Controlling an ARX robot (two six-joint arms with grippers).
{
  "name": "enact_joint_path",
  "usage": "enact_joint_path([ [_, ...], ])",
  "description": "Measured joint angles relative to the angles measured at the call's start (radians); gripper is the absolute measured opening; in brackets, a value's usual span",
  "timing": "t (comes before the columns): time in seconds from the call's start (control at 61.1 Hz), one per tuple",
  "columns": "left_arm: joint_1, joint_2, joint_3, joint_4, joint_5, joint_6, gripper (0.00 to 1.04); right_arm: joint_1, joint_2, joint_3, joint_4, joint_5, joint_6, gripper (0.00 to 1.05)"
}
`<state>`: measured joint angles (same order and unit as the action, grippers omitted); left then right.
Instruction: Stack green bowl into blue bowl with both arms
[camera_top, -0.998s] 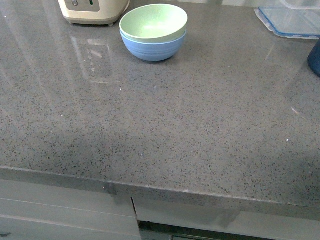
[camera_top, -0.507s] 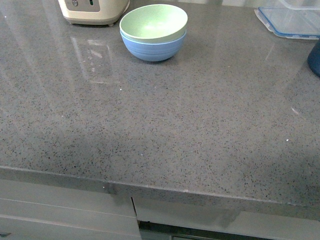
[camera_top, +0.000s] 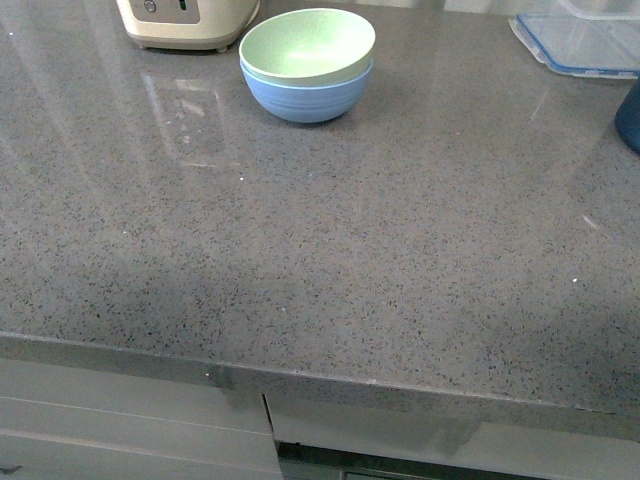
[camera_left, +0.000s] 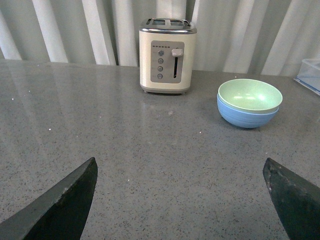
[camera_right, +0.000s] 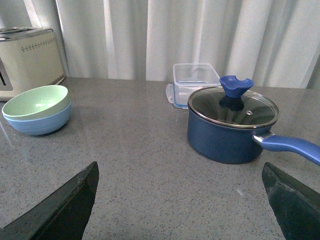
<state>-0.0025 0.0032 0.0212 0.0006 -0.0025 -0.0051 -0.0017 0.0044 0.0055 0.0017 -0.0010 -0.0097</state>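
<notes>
The pale green bowl (camera_top: 306, 45) sits nested inside the light-blue bowl (camera_top: 306, 97) at the back of the grey counter. The left wrist view shows the same stack, green bowl (camera_left: 249, 95) in blue bowl (camera_left: 247, 116), well beyond my left gripper (camera_left: 180, 200), which is open with bare counter between its fingertips. From the right wrist view the green bowl (camera_right: 34, 101) and blue bowl (camera_right: 40, 123) stand far off to one side of my open right gripper (camera_right: 180, 200), which holds nothing. Neither arm appears in the front view.
A cream toaster (camera_left: 166, 55) stands beside the bowls. A dark navy pot with a glass lid (camera_right: 231, 125) and a clear lidded container (camera_right: 196, 79) occupy the counter's back right. The counter's front edge (camera_top: 300, 375) runs above white drawers.
</notes>
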Motion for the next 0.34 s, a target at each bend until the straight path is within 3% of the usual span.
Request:
enact_joint_path([
  [0.344,0.000,0.000,0.000,0.000,0.000,0.000,0.98,0.000,0.000,0.000,0.000,0.000,0.000,0.95],
])
